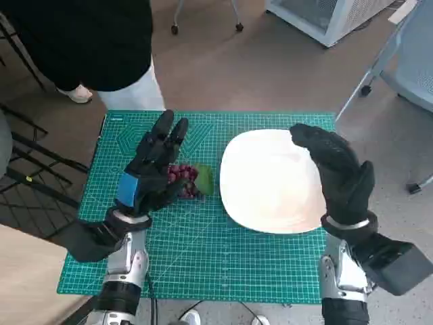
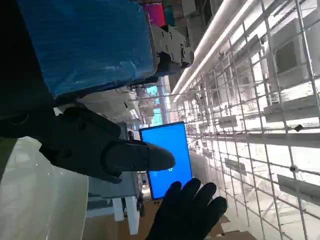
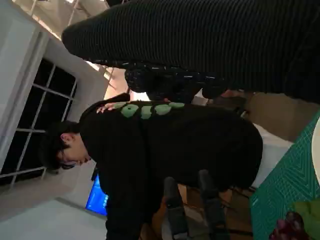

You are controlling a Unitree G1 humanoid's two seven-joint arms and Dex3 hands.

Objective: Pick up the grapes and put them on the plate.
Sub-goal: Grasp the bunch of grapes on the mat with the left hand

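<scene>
**Grapes on the mat, just off the plate's edge**

So the white plate is the thing to go by. It lies on the green cutting mat that covers the bench, over toward the robot's right side. The grapes, a small dark red bunch with a green leaf, lie on the mat just beside the plate's rim on the side toward the left arm. The leaf is the part closest to the rim; I can't tell if it actually touches.

Left hand is over the grapes on the side away from the plate, fingers stretched out and apart, pointing toward the far edge of the mat. From the head view it covers part of the bunch, but I can't tell whether it's touching, and it isn't gripping anything I can see.

Right hand is above the plate's rim on the side opposite the grapes, fingers loosely extended with nothing in them.

A person in a black top stands at the far side of the bench, beyond the mat from the plate.
</scene>
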